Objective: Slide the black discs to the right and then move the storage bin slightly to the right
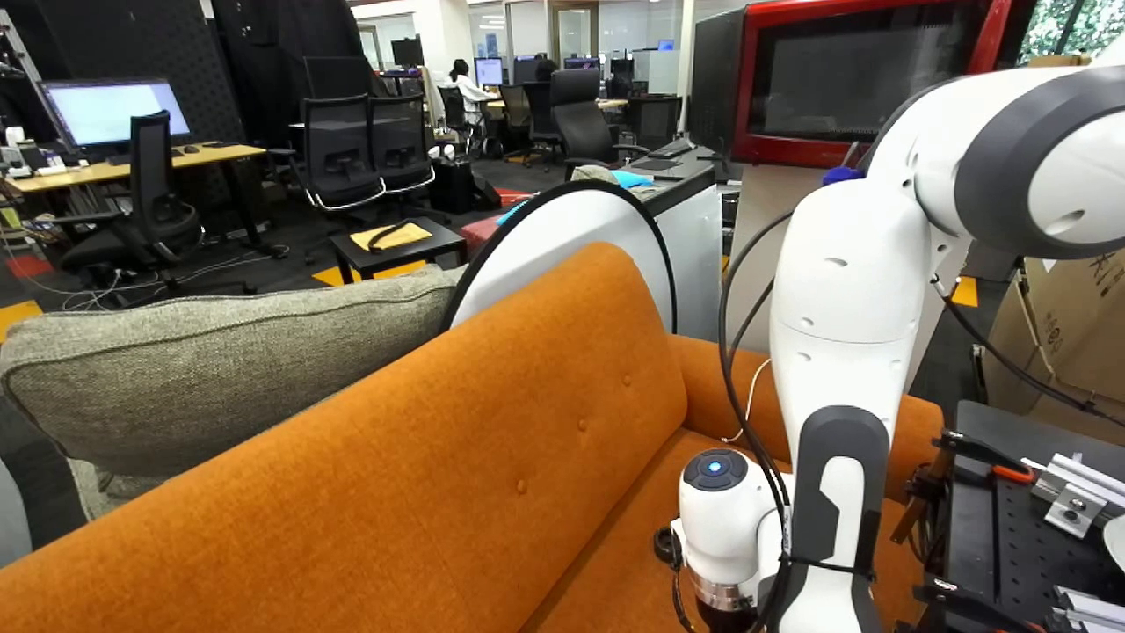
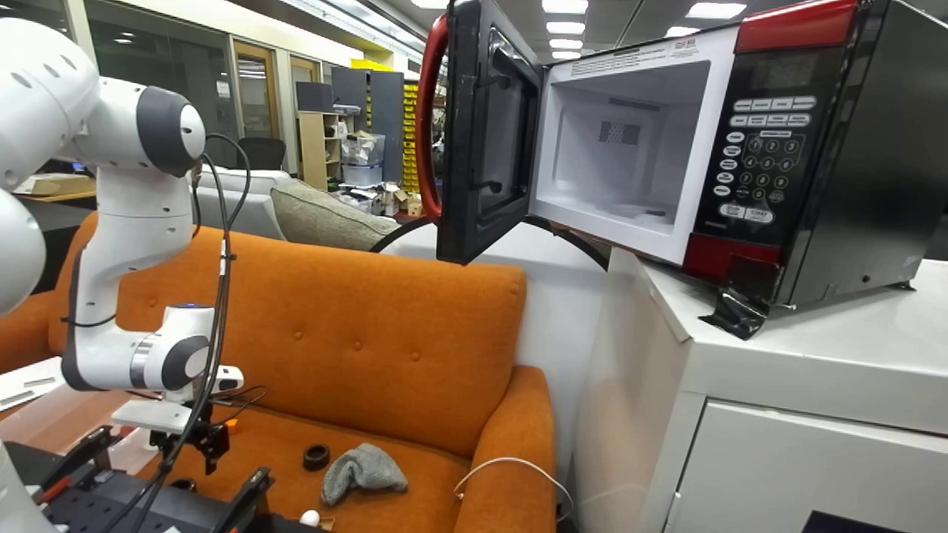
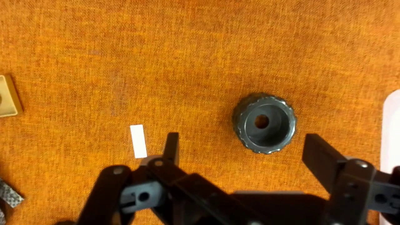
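Note:
A black disc (image 3: pixel 265 123), ridged and hollow with a centre hole, lies on the orange sofa seat in the wrist view. It sits between and just beyond the spread fingertips of my gripper (image 3: pixel 242 147), apart from both. My gripper is open and empty above the seat; it also shows in an exterior view (image 2: pixel 211 450). There a black disc (image 2: pixel 316 457) lies beside the grey cloth, and another (image 2: pixel 184 485) is partly hidden behind the black bench. The translucent storage bin (image 2: pixel 81 418) stands behind the arm there; its pale edge (image 3: pixel 390 134) shows at the wrist view's right.
A grey cloth (image 2: pixel 363 474) and a white cable (image 2: pixel 511 463) lie on the sofa. The black bench (image 2: pixel 174 511) with clamps stands in front. A gold square piece (image 3: pixel 8 96) and a white strip (image 3: pixel 138 141) lie on the seat. The sofa backrest (image 1: pixel 457 440) rises behind.

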Motion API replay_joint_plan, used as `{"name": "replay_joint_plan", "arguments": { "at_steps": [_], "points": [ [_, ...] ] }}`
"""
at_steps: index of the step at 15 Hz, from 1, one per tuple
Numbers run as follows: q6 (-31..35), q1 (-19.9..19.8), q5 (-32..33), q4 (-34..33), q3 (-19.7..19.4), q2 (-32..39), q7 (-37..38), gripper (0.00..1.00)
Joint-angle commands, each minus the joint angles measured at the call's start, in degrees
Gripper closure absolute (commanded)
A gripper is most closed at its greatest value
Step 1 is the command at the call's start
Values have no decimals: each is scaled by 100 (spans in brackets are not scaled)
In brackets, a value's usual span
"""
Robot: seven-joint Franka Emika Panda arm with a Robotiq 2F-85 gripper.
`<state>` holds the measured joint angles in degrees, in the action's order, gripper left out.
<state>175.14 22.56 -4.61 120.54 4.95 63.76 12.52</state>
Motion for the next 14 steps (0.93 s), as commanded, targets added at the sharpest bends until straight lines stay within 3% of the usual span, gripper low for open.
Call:
{"name": "replay_joint_plan", "arguments": {
  "at_steps": [1,14],
  "points": [
    [-140,-232,45,-21,167,47,-207,0],
    [-612,-626,185,-829,382,797,-697,0]
  ]
}}
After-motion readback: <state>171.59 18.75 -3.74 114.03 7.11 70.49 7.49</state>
